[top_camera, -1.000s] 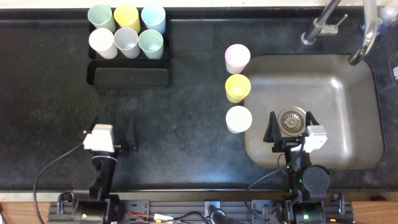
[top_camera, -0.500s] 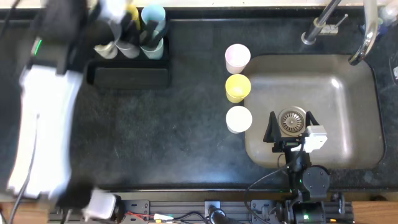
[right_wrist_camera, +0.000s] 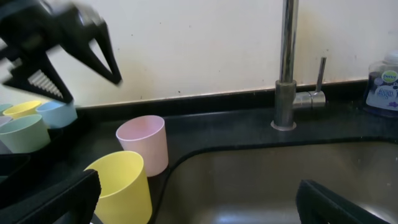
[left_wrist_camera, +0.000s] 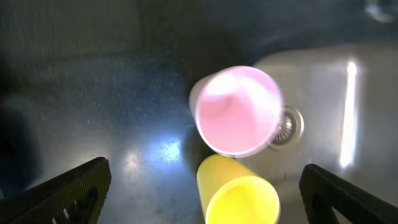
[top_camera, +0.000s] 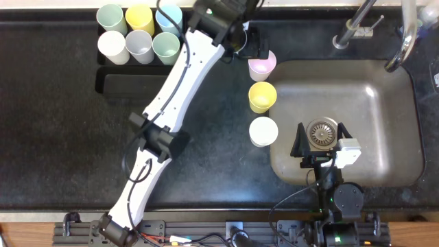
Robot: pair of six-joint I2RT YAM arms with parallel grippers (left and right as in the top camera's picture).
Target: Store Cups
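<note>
Both left pincer (left_wrist_camera: 205, 165) and right pincer (right_wrist_camera: 198, 179) gape released over black counter (top_camera: 219, 168), steel sink (top_camera: 384, 103).

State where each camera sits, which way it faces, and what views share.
Top view: fixed overhead, looking down on counter, sink and rack; both arms show, left arm stretched to the pink cup.
Left wrist view: on the left wrist, looking down on pink cup and yellow cup; left gripper open in the foreground.
Right wrist view: on the right wrist, facing tap and back wall across the sink; right gripper open in the foreground.
Shared: all three show both cups.
</note>
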